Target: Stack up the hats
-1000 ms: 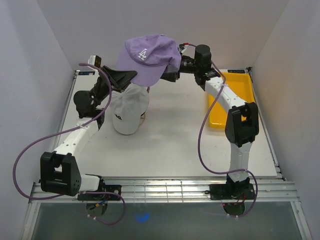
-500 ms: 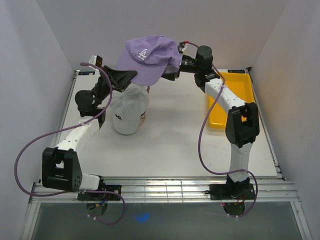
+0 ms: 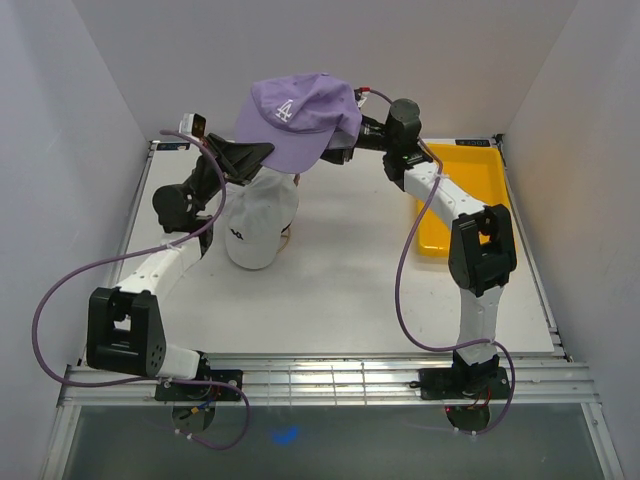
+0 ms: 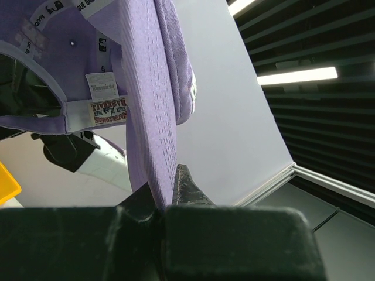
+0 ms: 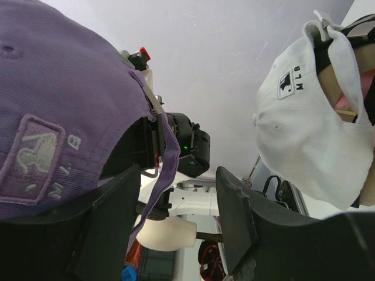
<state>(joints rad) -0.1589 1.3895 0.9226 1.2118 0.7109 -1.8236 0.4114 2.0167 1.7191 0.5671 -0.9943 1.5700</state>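
Note:
The purple cap (image 3: 298,112) hangs in the air above the white cap (image 3: 258,225), which tops a pile on the table. My left gripper (image 3: 255,153) is shut on the purple cap's edge; in the left wrist view the fabric (image 4: 149,88) is pinched between the jaws (image 4: 166,196). My right gripper (image 3: 345,150) is open just behind the purple cap (image 5: 53,99), and the cap's loose back strap hangs between its fingers (image 5: 234,216). The white cap (image 5: 310,134) shows there too, with tan (image 5: 334,76) and pink (image 5: 366,88) edges under it. The black cap is hidden.
A yellow tray (image 3: 460,200) lies at the back right under the right arm. White walls close in the table on the left, back and right. The arm bases stand at the near edge.
The purple cap has barely moved. Both arms have moved slightly. The left grip is unchanged.

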